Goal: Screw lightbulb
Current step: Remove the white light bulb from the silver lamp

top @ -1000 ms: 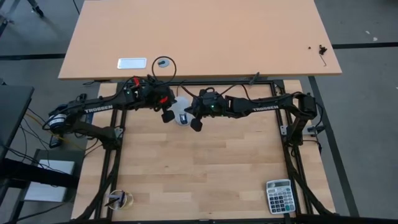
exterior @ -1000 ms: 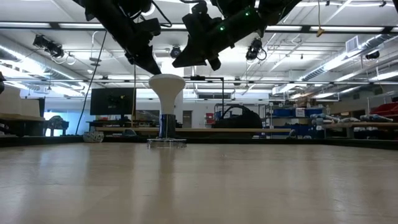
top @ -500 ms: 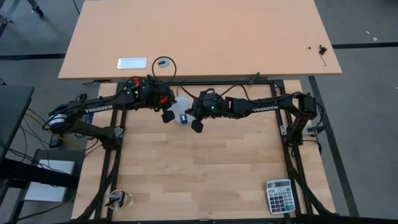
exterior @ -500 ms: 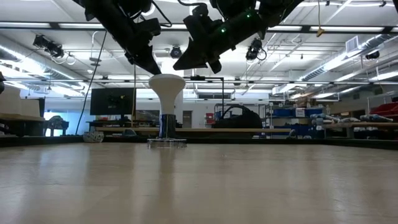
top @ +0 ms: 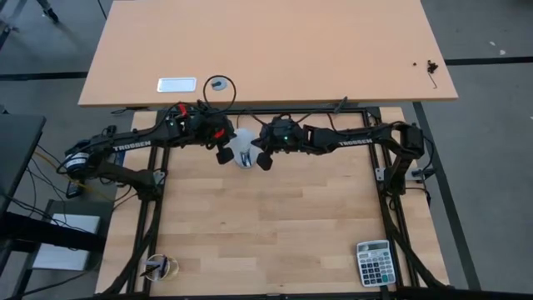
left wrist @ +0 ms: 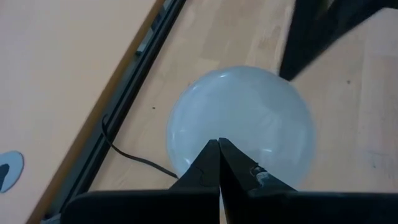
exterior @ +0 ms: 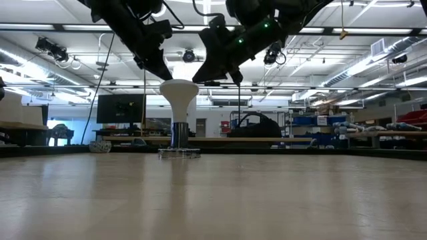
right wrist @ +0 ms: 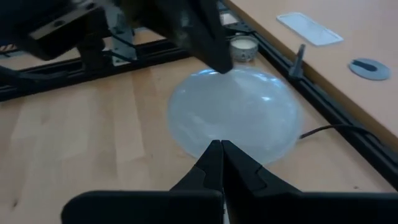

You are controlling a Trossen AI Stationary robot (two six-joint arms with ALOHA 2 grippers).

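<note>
Near the upper middle of the high view, the lightbulb (top: 242, 155) stands upright, wide white face up, between the two grippers. Level view: its narrow base sits in a small holder (exterior: 179, 152) on the wooden table (exterior: 213, 200), at left of centre.

Left gripper (left wrist: 219, 163): fingers pressed together, holding nothing, poised above the bulb's face. Right gripper (right wrist: 221, 163): fingers likewise together and empty, above the same face; in the level view both reach down to the bulb's top edge.

Handling (judgement): the bulb looks light, stiff and fragile, with a smooth domed face that would offer a slippery hold. The better purchase is probably the rim of the wide face or the tapering neck just below it, with the fingers opened first and squeezed gently.

Hard to make out: the screw thread and how deep it is seated are concealed by the holder; from above, the arms cover part of the bulb. A calculator (top: 374, 262) lies at the lower right, well apart.
</note>
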